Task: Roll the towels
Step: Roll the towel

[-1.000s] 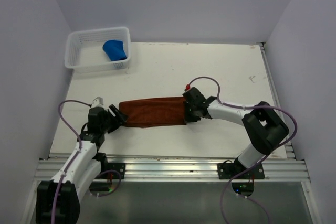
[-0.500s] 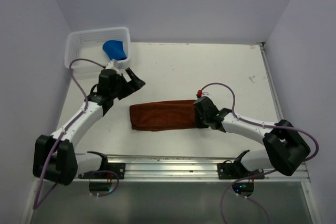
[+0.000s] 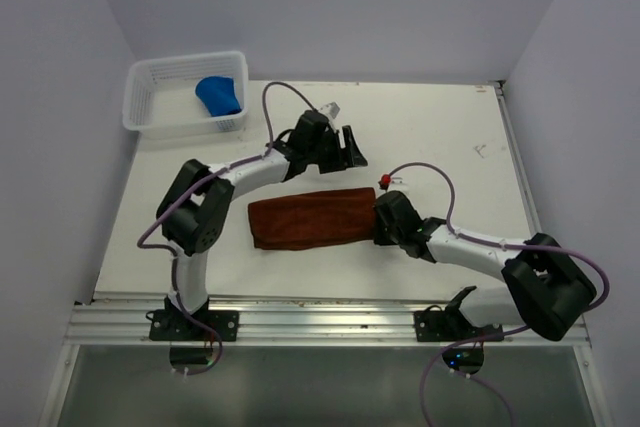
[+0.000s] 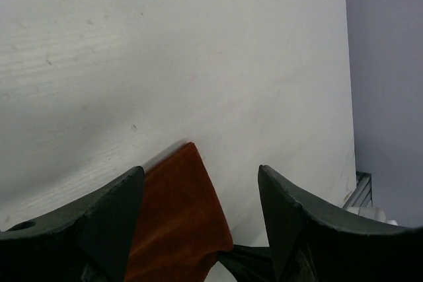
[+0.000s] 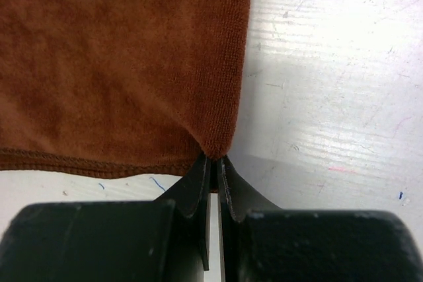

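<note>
Across the middle of the top view, your rust-brown towel [image 3: 310,219] is lying as a long folded strip on the table [image 3: 440,137], running left to right, and that flat stretch is looking like the setup for a roll. At the strip's right end, your right gripper [image 5: 213,163] is pinching the corner, fingers nearly closed with only the thin edge of cloth between them. I'm reading that as an anchor, pinning the strip straight so it is not bunching. Just above the strip's right half, your left gripper [image 3: 350,152] is hovering with its fingers [image 4: 99,229] standing well apart and holding nothing. In the left wrist view a towel corner is showing between them, low in the frame, with bare table beyond, and I'm not seeing them touching the cloth. Up in the upper left, the blue towel [image 3: 220,95] is sitting as a lump inside the white mesh basket [image 3: 185,59], well apart from both arms; whether it is rolled I cannot tell
</note>
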Robot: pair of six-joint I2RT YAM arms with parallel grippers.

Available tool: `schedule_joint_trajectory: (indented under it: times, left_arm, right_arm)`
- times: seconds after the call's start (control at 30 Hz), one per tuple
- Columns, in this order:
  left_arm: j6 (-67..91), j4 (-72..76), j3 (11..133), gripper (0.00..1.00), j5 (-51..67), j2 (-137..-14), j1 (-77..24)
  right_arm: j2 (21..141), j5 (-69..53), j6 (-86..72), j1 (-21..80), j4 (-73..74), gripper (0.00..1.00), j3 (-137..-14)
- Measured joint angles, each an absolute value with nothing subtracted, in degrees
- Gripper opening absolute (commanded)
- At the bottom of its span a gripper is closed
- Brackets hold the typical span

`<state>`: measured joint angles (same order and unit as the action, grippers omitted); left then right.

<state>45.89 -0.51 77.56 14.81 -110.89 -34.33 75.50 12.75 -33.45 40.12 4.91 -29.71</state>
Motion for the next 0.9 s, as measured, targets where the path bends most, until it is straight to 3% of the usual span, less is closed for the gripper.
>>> schedule_joint_trajectory:
  times: [0.33,0.9]
  left_arm:
    - [44.29,-4.03,83.07,0.66,15.00,-118.19,-41.36]
    - [43.72,-8.47,88.44,0.49,7.49,-124.66,-44.53]
  right_arm:
    - [76.49,15.55,-36.16,40.12,0.21,0.00,-28.49]
    - [76.09,16.01,-37.78,40.12,-1.78,0.00,-27.33]
